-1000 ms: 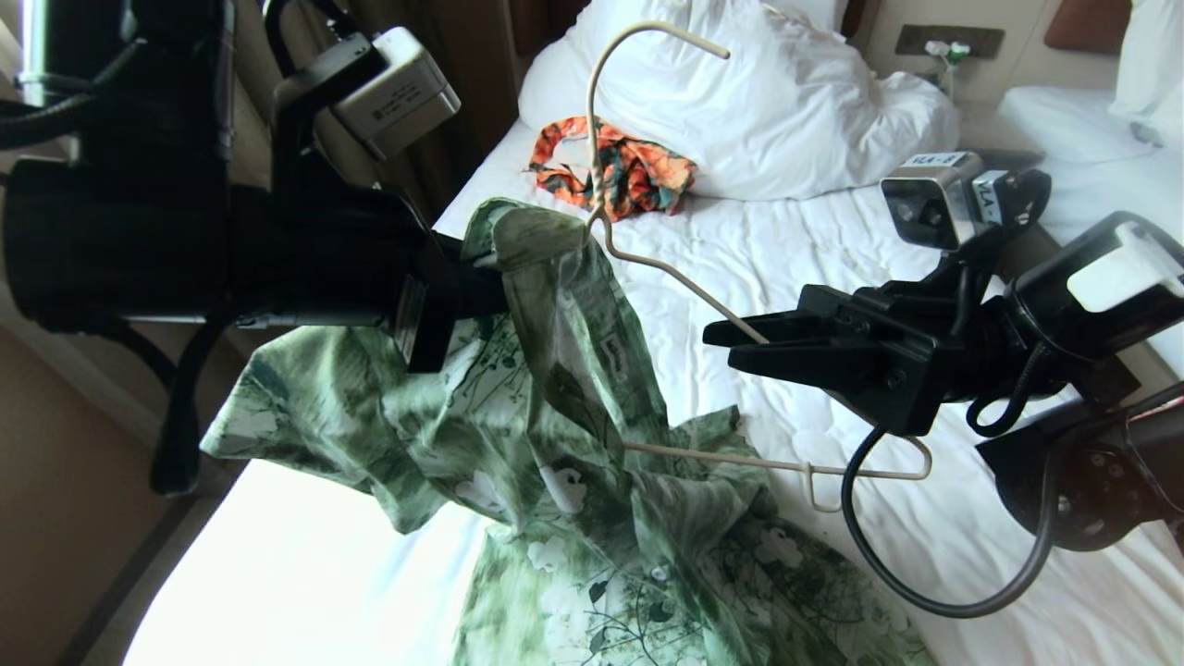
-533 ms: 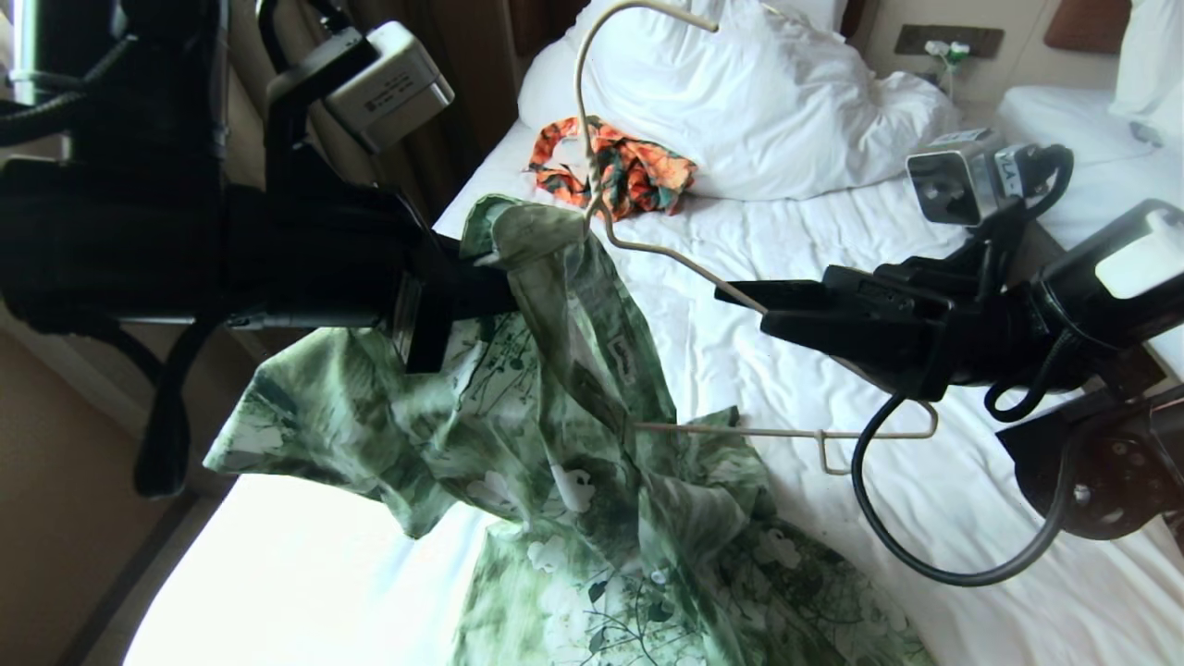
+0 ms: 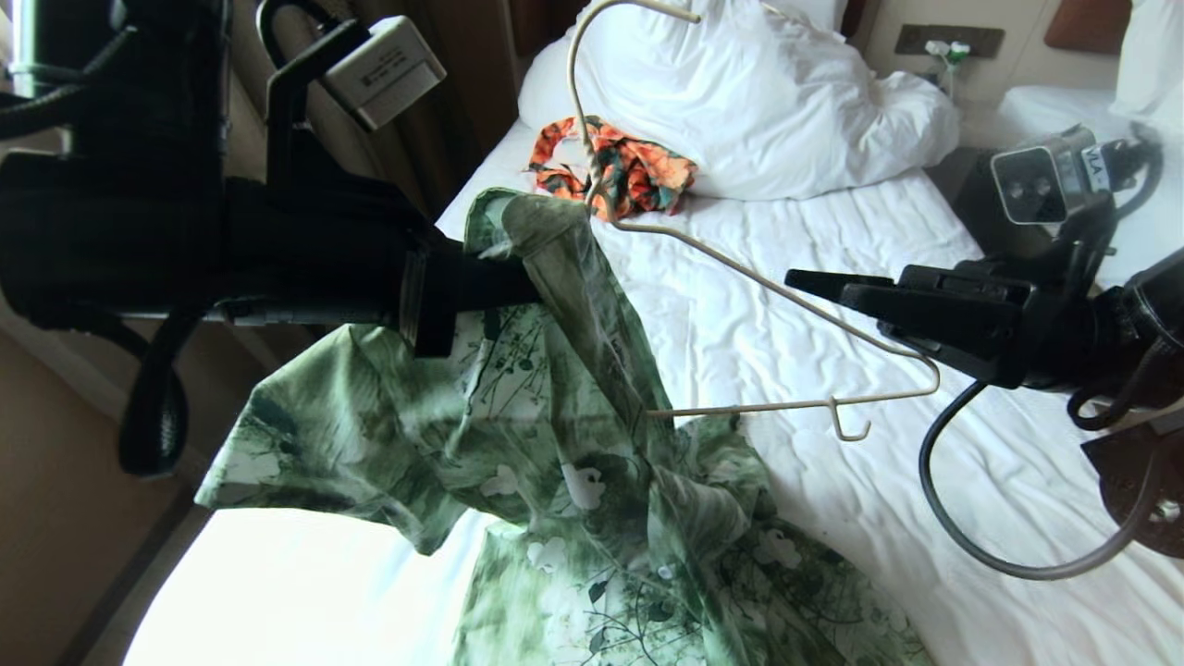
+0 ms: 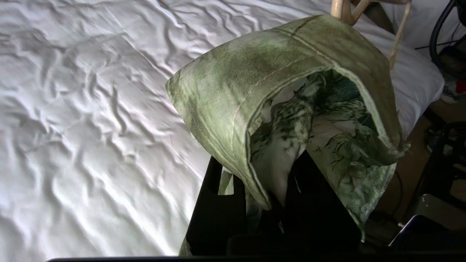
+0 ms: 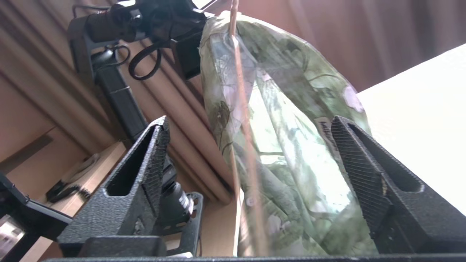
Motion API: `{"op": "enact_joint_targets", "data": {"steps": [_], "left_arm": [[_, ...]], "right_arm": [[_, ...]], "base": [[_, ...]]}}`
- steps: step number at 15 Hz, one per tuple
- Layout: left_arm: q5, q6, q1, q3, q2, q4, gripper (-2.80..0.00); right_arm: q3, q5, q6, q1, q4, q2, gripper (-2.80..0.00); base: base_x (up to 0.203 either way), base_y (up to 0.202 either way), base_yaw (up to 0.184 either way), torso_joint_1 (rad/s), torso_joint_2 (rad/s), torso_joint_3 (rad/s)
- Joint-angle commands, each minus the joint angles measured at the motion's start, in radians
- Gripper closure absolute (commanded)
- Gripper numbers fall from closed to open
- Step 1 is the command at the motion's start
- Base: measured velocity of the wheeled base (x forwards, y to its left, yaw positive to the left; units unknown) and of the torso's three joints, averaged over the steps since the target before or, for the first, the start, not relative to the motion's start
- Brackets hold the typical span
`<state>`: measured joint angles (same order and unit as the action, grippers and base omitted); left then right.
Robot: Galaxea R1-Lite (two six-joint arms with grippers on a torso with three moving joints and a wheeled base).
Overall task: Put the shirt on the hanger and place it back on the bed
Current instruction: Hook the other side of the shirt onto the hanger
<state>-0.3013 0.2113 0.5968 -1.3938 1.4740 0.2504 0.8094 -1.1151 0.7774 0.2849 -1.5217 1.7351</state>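
The left gripper [image 3: 518,282] is clamped on the shirt [image 3: 546,444] at the collar, holding it up over the bed [image 3: 740,314] while the lower half of the cloth lies in folds on the sheet. In the left wrist view the collar drapes over the black fingers [image 4: 218,218] and hides their tips. The hanger [image 3: 777,291] has one shoulder buried in the shirt near the collar; its hook curves up in front of the pillow [image 3: 768,102], and its other shoulder and bottom wire stick out bare toward the right. The right gripper [image 3: 823,287] sits just beside that bare shoulder with its fingers [image 5: 145,171] spread wide, the wire running loose between them and touching neither pad. Behind the hook an orange-and-green garment [image 3: 620,171] lies crumpled against the pillow. A second white bed [image 3: 1054,116] shows at the far right, and past it a wall outlet [image 3: 948,42] with something plugged in. Brown curtains [image 5: 153,94] hang behind the left arm. A label on the right wrist camera [image 3: 1054,171] bears a few letters, too small to read with certainty.
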Motion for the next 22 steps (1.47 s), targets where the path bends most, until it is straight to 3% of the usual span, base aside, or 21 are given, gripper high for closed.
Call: {"op": "enact_joint_targets", "data": {"steps": [1,2,6,7,8,10,14,16,19,22], "left_arm": [[-0.001,-0.025,0.001,0.002,-0.015,0.0,0.0],[0.0,-0.048,0.002,0.002,-0.019,0.0,0.0],[0.002,-0.093,0.022,0.017,-0.054,0.0,0.0],[0.004,-0.105,0.034,0.028,-0.061,0.0,0.0],[0.011,-0.112,0.047,0.039,-0.066,-0.002,0.0],[0.028,-0.113,0.06,0.047,-0.076,-0.002,0.0],[0.028,-0.115,0.061,0.055,-0.096,-0.002,0.0],[0.028,-0.116,0.061,0.058,-0.095,-0.002,0.0],[0.03,-0.118,0.077,0.061,-0.096,-0.005,0.0],[0.031,-0.119,0.083,0.061,-0.095,-0.013,0.0]], "right_arm": [[-0.027,-0.006,0.006,-0.026,-0.008,-0.067,-2.8],[-0.036,-0.007,0.007,-0.047,0.003,-0.106,-2.8],[-0.035,-0.007,0.001,-0.144,0.365,-0.283,-2.8],[-0.032,-0.006,0.001,-0.17,0.38,-0.288,-2.8],[-0.032,-0.005,0.003,-0.187,0.403,-0.298,0.0],[-0.009,-0.003,0.004,-0.225,0.505,-0.309,0.0],[0.16,0.008,0.018,-0.245,0.9,-0.305,0.0],[0.234,0.066,0.0,-0.245,1.06,-0.275,0.0],[0.271,0.182,-0.111,-0.238,1.222,-0.248,0.0],[0.303,0.356,-0.301,-0.164,1.448,-0.226,0.0]], "base": [[0.0,0.0,0.0,0.0,0.0,0.0],[0.0,0.0,0.0,0.0,0.0,0.0],[0.0,0.0,0.0,0.0,0.0,0.0],[0.0,0.0,0.0,0.0,0.0,0.0],[0.0,0.0,0.0,0.0,0.0,0.0],[0.0,0.0,0.0,0.0,0.0,0.0],[0.0,0.0,0.0,0.0,0.0,0.0],[0.0,0.0,0.0,0.0,0.0,0.0],[0.0,0.0,0.0,0.0,0.0,0.0],[0.0,0.0,0.0,0.0,0.0,0.0]]}}
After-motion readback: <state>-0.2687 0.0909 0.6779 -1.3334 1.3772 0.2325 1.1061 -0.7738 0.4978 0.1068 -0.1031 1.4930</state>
